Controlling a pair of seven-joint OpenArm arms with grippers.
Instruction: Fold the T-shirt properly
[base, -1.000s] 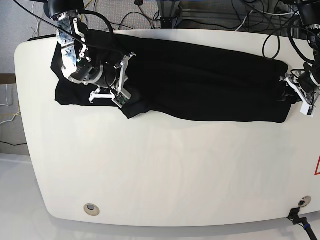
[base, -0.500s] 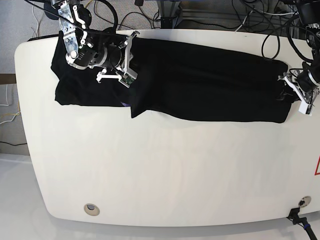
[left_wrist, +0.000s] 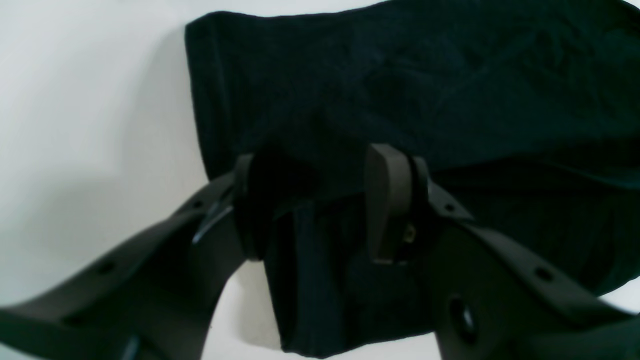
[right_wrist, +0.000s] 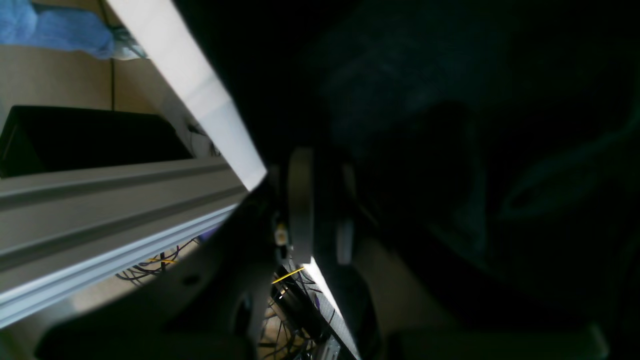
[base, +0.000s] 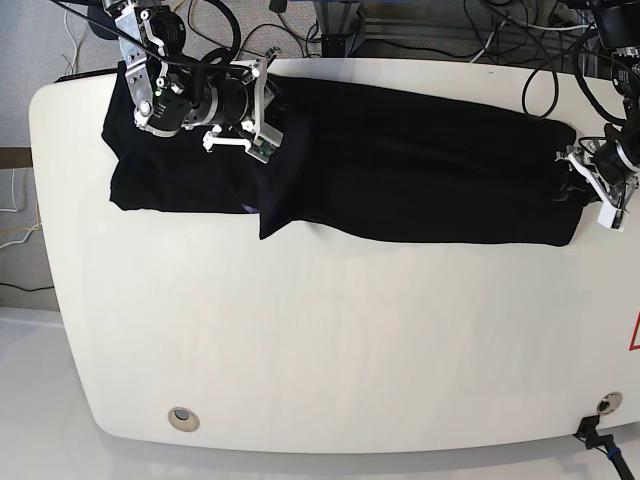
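Observation:
The black T-shirt (base: 400, 170) lies in a long band across the far part of the white table (base: 320, 330), with a loose flap hanging forward at its left. My right gripper (base: 266, 108) hovers over the shirt's far left edge. In the right wrist view (right_wrist: 325, 210) its fingers stand a narrow slit apart against dark T-shirt cloth (right_wrist: 450, 125), and what lies in the slit is hidden. My left gripper (base: 575, 180) sits at the shirt's right end. Its jaws (left_wrist: 315, 200) stand apart and empty, well above the cloth (left_wrist: 400, 75).
Cables run behind the table's far edge. An aluminium rail (right_wrist: 100, 200) and a blue cloth (right_wrist: 50, 25) lie beyond that edge. Round grommets sit near the front left (base: 182, 418) and front right (base: 603, 404) of the table.
My right gripper has travelled from the shirt's front-left flap toward the table's far edge, and the flap has settled flatter. The left arm has stayed put.

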